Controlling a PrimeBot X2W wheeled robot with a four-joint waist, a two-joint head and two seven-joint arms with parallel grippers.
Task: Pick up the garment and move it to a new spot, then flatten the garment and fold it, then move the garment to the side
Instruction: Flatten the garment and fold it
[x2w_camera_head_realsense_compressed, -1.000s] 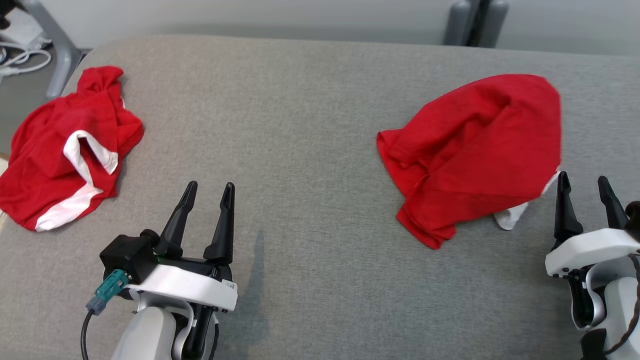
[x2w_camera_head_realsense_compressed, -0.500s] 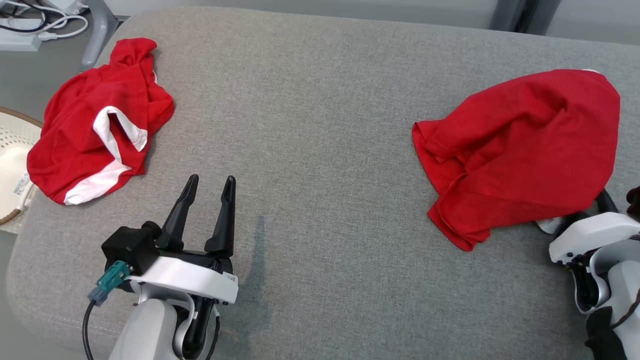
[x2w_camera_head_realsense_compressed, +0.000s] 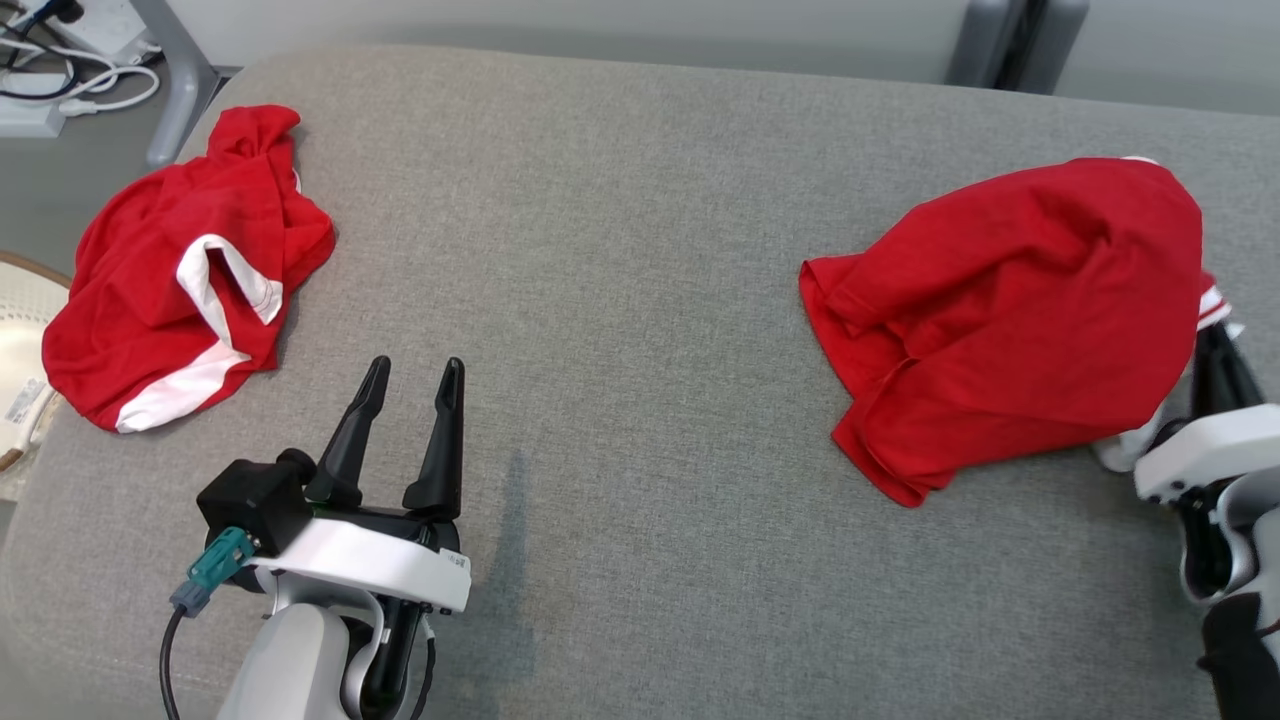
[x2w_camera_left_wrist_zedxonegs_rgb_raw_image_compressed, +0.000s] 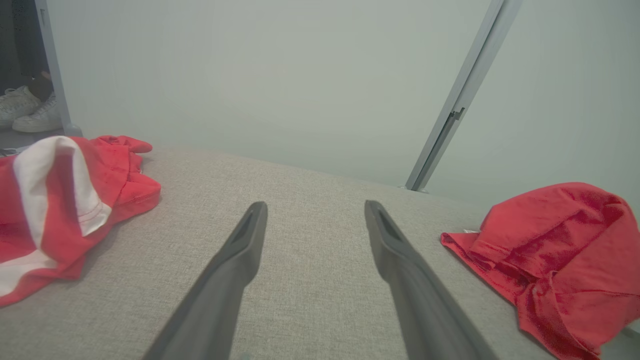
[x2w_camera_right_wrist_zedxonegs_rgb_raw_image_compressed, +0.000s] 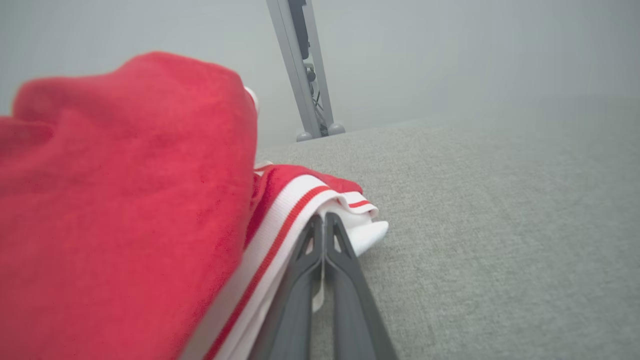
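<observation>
- Second garment (x2w_camera_head_realsense_compressed: 170, 270), red and white, lies crumpled at the desk's (x2w_camera_head_realsense_compressed: 620, 250) left end.
- Left pincer (x2w_camera_head_realsense_compressed: 416, 364) hovers open above bare desk.
- Garment (x2w_camera_head_realsense_compressed: 1010, 320) sits heaped at the right.
- Right pincer (x2w_camera_right_wrist_zedxonegs_rgb_raw_image_compressed: 324, 217) is clamped on its white trim.

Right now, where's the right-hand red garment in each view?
Head view: right red garment at right, middle height.
Left wrist view: lower right, right of the left fingers.
Right wrist view: left half, white trim pinched by the right fingers.
Shared landmark: grey post behind it.
</observation>
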